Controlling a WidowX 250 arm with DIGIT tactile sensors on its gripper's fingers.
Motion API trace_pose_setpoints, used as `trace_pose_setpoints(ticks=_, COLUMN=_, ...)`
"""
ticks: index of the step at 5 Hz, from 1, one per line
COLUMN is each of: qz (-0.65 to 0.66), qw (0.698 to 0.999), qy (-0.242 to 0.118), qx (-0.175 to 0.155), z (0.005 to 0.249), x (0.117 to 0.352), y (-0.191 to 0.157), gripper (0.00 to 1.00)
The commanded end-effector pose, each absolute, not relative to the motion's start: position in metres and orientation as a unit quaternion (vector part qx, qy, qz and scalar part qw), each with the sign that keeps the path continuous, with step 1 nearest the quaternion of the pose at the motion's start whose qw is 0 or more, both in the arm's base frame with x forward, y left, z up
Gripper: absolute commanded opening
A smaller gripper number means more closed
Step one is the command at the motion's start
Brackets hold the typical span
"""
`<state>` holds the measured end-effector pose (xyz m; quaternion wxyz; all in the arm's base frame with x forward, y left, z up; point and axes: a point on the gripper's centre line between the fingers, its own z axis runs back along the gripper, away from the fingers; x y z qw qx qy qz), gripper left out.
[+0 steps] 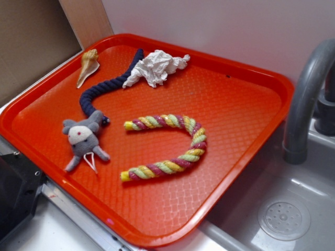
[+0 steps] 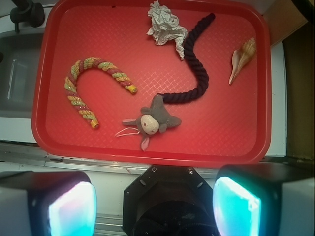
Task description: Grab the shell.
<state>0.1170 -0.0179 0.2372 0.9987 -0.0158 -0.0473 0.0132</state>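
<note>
Red tray [image 1: 251, 83], textured surface, is sitting on a counter beside a grey sink [image 1: 293, 209] with a grey faucet [image 1: 306, 99]; in the wrist view the tray [image 2: 236, 132] is filling most of the frame. Shell [image 1: 87, 66], tan-orange knobby wide end tapering to a cream point, is lying on the tray near one far corner, point aimed inward and toward the tray's near side; in the wrist view the shell [image 2: 241, 59] is lying near the right edge, well apart from everything but the rope. Dark blue rope [image 1: 102, 89] is curving across the tray between the shell and a crumpled white paper wad [image 1: 155, 68], the wad touching or just beside the rope's far stretch. Grey plush mouse [image 1: 82, 139] is lying at the rope's near end, apparently joined to it. Striped rope toy [image 1: 180, 151], yellow, green and pink, is bending in a U shape toward the tray's middle. Gripper [image 2: 155, 201] is hovering off the tray's near edge, its fingers [image 2: 71, 209] standing wide apart, holding nothing, well apart from the shell.
</note>
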Motion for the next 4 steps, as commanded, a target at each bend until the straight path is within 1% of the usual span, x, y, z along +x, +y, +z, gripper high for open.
trace_pose_setpoints(ticks=1, qz=0.013, qw=0.999, qy=-0.047, qx=-0.016, z=0.237, x=0.117, y=-0.018, gripper=1.00)
trace_pose_setpoints(ticks=2, qz=0.060, qw=0.993, qy=-0.102, qx=0.017, z=0.227, x=0.134, y=-0.011, gripper=1.00)
trace_pose_setpoints(ticks=3, qz=0.113, qw=0.984, qy=-0.138, qx=0.004, z=0.216, x=0.156, y=0.013, gripper=1.00)
trace_pose_setpoints(ticks=4, qz=0.160, qw=0.973, qy=-0.160, qx=0.039, z=0.198, x=0.171, y=0.031, gripper=1.00)
